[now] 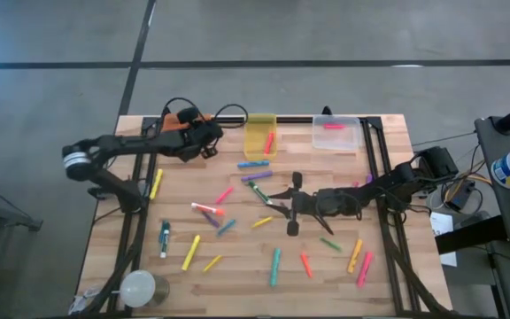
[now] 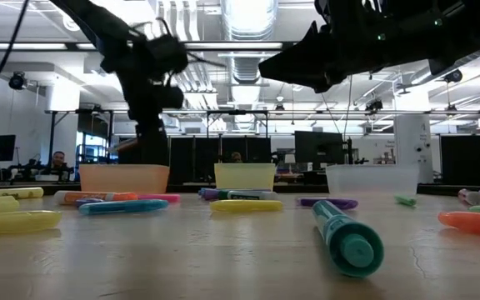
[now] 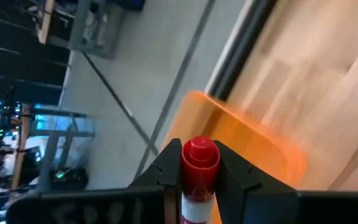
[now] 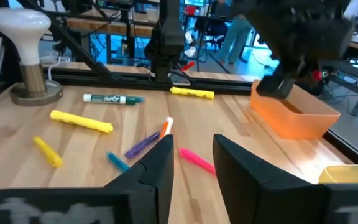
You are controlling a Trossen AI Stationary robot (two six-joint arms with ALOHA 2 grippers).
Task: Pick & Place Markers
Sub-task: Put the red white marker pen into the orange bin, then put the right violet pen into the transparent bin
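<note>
left gripper (image 3: 199, 180): fingers clamped on a red marker (image 3: 199, 163), cap end showing between the tips; held above the orange bin (image 3: 247, 143) at the table's far left corner. in the high view this gripper (image 1: 209, 139) sits just beside that bin (image 1: 184, 116), the left arm reaching in from the table's left side.

right gripper (image 4: 191, 163): fingers apart, nothing between them; over the middle of the wooden table (image 1: 237, 257). pink marker (image 4: 196, 159) lies on the wood just ahead of the tips, a purple marker (image 4: 143, 144) and an orange marker (image 4: 165, 128) beside it, none touched.

yellow bin (image 1: 260, 135): holds one pink marker (image 1: 269, 142). clear bin (image 1: 336, 133): holds one pink marker (image 1: 333, 126).

other markers: scattered loose across the table; yellow marker (image 4: 81, 121), green dry-erase marker (image 4: 113, 99), teal marker (image 2: 346, 234) nearest the low camera.

lamp (image 4: 25, 50): at a near corner of the table.
</note>
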